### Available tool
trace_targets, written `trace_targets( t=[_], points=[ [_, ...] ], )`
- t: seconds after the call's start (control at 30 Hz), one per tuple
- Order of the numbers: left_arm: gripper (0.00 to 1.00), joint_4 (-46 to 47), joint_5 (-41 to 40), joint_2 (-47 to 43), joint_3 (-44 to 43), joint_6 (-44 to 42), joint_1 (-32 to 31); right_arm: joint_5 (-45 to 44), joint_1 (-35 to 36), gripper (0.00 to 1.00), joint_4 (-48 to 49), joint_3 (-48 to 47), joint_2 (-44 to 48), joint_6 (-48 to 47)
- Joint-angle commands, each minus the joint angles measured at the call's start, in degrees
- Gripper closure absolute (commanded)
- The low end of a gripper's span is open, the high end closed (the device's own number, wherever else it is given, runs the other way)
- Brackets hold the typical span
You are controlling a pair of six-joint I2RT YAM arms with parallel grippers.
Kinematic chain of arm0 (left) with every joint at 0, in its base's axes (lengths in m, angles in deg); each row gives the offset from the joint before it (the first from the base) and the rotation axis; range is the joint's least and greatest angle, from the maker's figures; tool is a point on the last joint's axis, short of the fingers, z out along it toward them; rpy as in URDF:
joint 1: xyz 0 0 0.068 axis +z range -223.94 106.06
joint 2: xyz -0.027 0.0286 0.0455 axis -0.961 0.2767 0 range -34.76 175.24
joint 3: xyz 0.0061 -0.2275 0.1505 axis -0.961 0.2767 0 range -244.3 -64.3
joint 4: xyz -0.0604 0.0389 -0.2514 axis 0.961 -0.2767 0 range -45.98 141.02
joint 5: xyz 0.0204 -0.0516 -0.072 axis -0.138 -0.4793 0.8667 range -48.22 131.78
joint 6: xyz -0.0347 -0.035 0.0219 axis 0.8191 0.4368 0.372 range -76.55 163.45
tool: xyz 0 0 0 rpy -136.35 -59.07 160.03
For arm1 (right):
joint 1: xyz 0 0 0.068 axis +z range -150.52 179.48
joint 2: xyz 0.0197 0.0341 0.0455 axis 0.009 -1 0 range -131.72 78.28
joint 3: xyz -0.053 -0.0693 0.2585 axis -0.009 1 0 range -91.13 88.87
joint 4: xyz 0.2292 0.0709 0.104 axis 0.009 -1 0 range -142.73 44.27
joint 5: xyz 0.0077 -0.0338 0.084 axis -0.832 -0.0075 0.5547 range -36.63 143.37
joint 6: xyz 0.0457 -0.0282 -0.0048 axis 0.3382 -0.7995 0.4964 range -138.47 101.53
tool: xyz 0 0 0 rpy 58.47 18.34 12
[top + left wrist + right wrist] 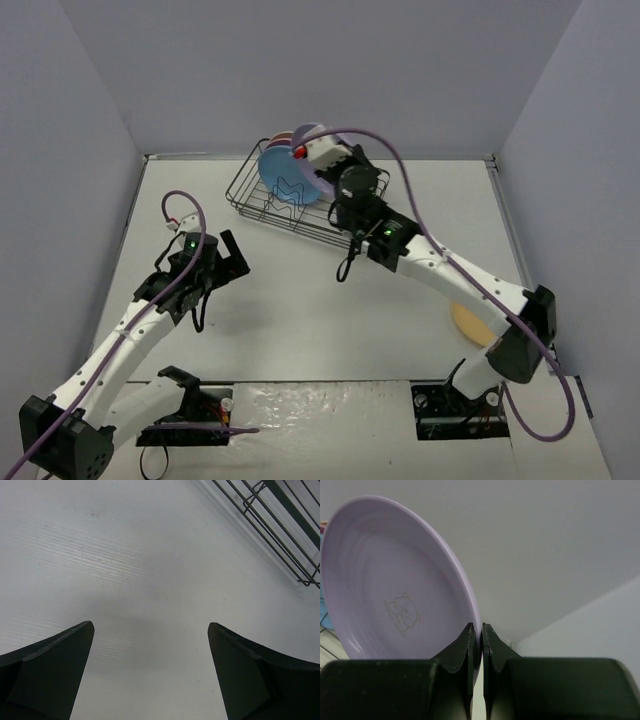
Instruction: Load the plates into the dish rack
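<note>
Right wrist: lilac plate (395, 580) between fingers (461, 649)

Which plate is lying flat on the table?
The orange-yellow round plastic plate, beside the right arm; the blue plate stands in the dark wire rack.

The right gripper (478, 631) pinches the rim of a lilac plate (395, 575) between its two dark fingers, holding it on edge. A faint bear drawing (404, 612) marks the plate's inner face. A plain grey wall (550, 540) stands behind, and a sliver of a blue plate (324, 617) shows at the left edge.
</note>
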Motion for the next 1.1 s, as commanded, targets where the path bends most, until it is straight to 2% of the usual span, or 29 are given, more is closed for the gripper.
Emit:
trace_targets(
  t=[0.0, 0.1, 0.23, 0.4, 0.57, 0.77, 1.07],
  points=[
    [0.03, -1.3, -1.3, -2.2, 0.6, 1.1, 1.3, 6.6, 2.9, 1.00, 21.8, -3.6, -6.3, -25.0],
    [0.03, -2.4, -2.0, -2.8, 0.5, 0.8, 2.1, 13.6, 3.3, 1.00, 20.0, -6.6, -11.2, -27.2],
    [0.03, -2.7, -2.0, -3.4, 0.5, 0.5, 2.9, 16.8, 3.4, 1.00, 19.3, -11.5, -18.0, -28.6],
    [0.03, -2.7, -1.2, -3.3, 0.6, -0.2, 3.9, 13.2, 3.3, 1.00, 24.7, -18.0, -28.0, -32.7],
    [0.03, -3.4, -0.7, -3.6, 0.7, -0.9, 5.1, 12.5, 3.1, 1.00, 24.6, -23.1, -34.6, -33.0],
    [0.03, -2.9, 0.3, -4.0, 1.0, -1.1, 5.4, 10.8, 3.3, 1.00, 25.3, -27.9, -39.8, -33.6],
    [0.03, -1.9, 1.9, -3.7, 1.3, -1.7, 5.5, 7.6, 3.4, 1.00, 29.4, -29.4, -43.2, -37.1]
  ],
)
